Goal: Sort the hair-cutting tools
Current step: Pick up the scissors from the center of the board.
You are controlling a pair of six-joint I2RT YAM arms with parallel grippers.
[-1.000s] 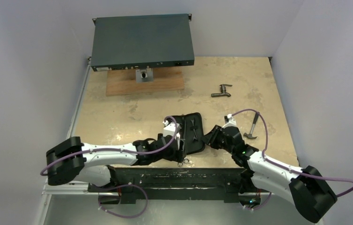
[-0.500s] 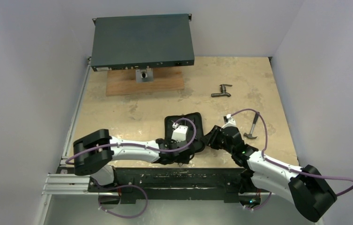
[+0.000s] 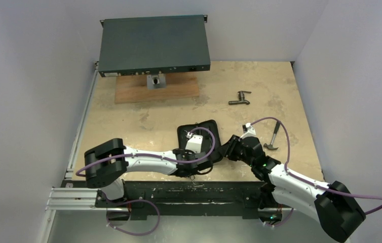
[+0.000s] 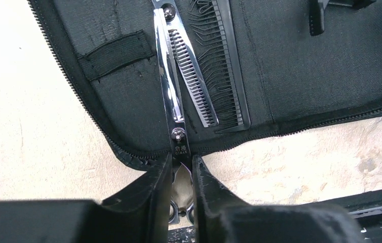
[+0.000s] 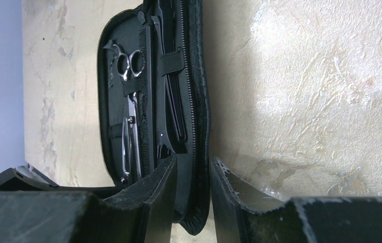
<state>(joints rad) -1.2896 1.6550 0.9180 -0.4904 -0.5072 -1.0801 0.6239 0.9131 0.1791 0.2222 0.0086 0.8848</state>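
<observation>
Tabletop [image 3: 128, 121]; scissors [image 4: 171, 96] handles mostly hidden behind left gripper [image 4: 181, 162].

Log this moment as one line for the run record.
step: grasp | left jaws: shut on scissors, blades lying in open case beside comb | right jaws: part open around case rim
</observation>
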